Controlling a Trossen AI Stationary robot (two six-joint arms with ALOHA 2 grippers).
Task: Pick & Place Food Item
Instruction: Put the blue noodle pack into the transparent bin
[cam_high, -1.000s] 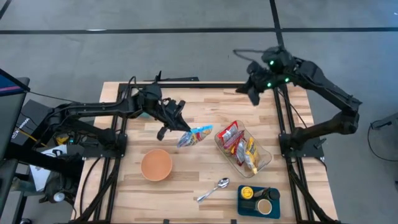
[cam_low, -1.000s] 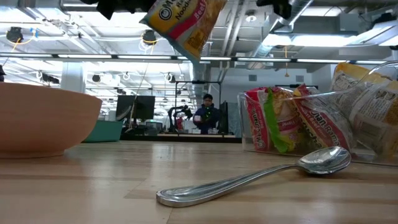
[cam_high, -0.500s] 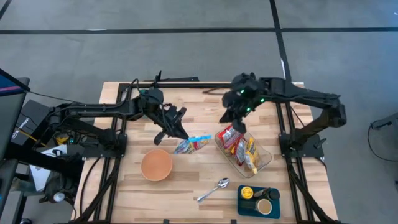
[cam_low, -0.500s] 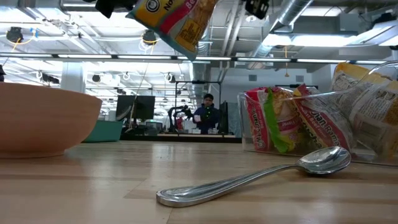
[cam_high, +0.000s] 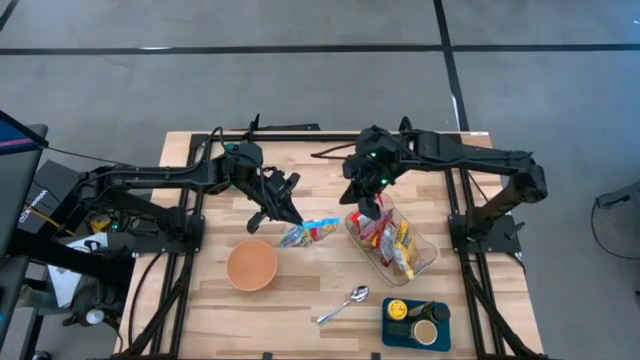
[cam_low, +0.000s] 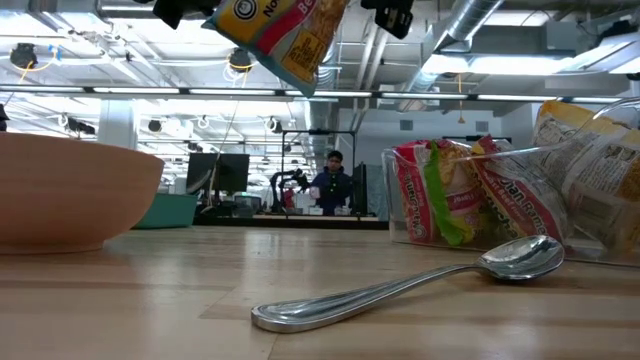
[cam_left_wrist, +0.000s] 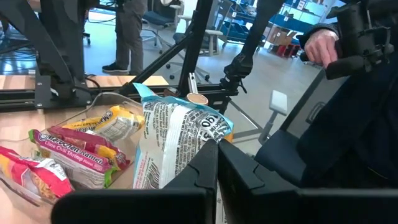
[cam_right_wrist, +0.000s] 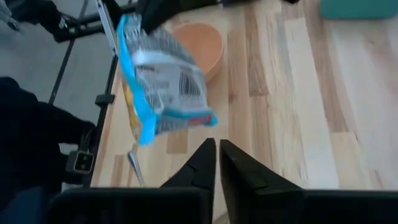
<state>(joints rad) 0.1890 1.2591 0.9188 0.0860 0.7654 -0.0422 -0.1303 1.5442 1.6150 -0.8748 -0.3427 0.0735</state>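
Left gripper (cam_high: 290, 217) fingers clamp the noodle packet (cam_high: 310, 229) off the worktop (cam_high: 300, 290), long axis toward three o'clock; the bowl (cam_high: 251, 265) sits at seven o'clock; farther, the right gripper (cam_high: 368, 207), fingers nearly shut and empty, hovers over the container (cam_high: 425, 255)

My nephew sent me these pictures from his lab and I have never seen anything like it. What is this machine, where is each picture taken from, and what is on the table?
It is a robot with two dark arms at a wooden table, each ending in a two-finger pincer. One picture looks straight down, one sits at table-top level, and two come from cameras on the wrists. On the table lie an orange bowl, a spoon, a clear bin of snack packets and a small teal tray. The left pincer is shut on a noodle packet, held in the air between bowl and bin. The right pincer is shut, holds nothing and hangs over the bin's far end.
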